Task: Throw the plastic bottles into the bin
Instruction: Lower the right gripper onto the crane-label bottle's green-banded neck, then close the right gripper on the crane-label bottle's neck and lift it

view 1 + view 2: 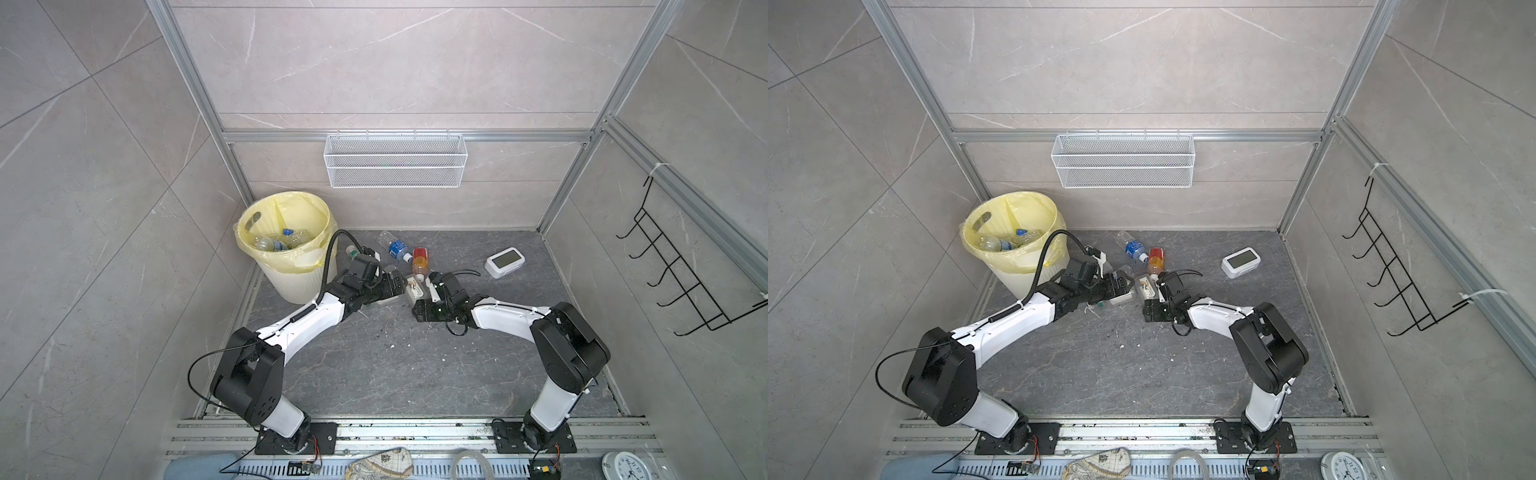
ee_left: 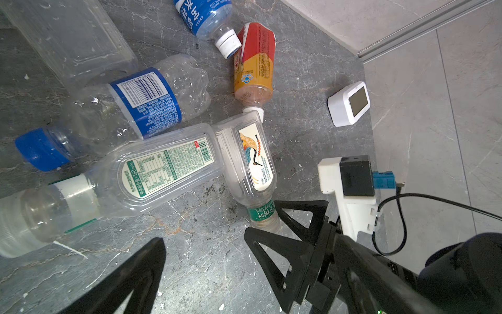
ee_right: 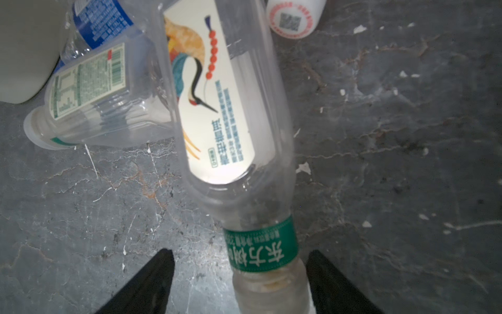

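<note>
Plastic bottles (image 1: 274, 242): some in round cream yellow-bagged bin (image 1: 291, 286), far left; approx six left on dark stone floor (image 1: 374, 365) nearby. Right gripper (image 3: 240, 251) part-open astride crane-label clear bottle (image 3: 225, 108) neck, no grip yet; left gripper (image 1: 397, 286) wide open, empty.

Light is good in both top views: soft, even white, with no single source I can pin down. The walls (image 1: 395, 62) read pale and flat, and the arms leave only faint smudges of shadow on the dark floor (image 1: 374, 374). The wide lens is bending things, and the aluminium post (image 1: 198, 83) leans hard toward the frame edge. The yellow liner (image 1: 299, 208) of the bin (image 1: 291, 286) glows, close to washed out.

The left wrist view is sharp in the middle and stretched at the corners. The right wrist view is dimmer and softer, with the floor gone murky. There's a hot white glare low on the label of the crane-label bottle (image 3: 225, 89). The fingers (image 3: 152, 282) of the right end effector (image 3: 240, 255) are just black, underexposed shapes.
</note>
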Controlling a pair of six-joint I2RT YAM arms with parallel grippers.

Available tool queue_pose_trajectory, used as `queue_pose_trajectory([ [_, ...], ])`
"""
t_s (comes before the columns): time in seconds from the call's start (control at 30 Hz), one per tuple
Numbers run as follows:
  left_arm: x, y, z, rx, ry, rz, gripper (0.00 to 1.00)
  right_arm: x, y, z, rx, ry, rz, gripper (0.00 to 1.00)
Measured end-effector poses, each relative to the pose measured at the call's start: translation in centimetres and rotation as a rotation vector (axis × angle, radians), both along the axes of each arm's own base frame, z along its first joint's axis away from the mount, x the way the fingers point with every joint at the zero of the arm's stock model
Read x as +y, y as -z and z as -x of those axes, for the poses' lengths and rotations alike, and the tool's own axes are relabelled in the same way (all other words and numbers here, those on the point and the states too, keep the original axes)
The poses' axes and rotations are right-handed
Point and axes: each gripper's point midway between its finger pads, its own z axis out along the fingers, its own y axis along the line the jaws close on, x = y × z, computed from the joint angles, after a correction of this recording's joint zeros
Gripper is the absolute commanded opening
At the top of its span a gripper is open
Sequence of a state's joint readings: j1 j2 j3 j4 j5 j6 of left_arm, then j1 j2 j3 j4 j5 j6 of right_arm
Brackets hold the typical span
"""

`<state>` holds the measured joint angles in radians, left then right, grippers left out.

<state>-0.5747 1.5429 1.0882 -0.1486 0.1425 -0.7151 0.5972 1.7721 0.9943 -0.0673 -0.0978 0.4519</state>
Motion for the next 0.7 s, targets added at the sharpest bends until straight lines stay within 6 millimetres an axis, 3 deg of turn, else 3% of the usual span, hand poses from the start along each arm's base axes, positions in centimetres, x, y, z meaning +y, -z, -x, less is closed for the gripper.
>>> queue_pose_trajectory([
  [0.33, 0.0, 0.1, 0.0, 0.002, 0.000, -0.002, 1.00, -0.3, 1.7, 0.4, -0.003, -0.003, 0.084, 0.56],
  [0.7, 0.0, 0.1, 0.0, 0.002, 0.000, -0.002, 1.00, 0.0, 1.7, 1.0, 0.003, -0.013, 0.095, 0.44],
])
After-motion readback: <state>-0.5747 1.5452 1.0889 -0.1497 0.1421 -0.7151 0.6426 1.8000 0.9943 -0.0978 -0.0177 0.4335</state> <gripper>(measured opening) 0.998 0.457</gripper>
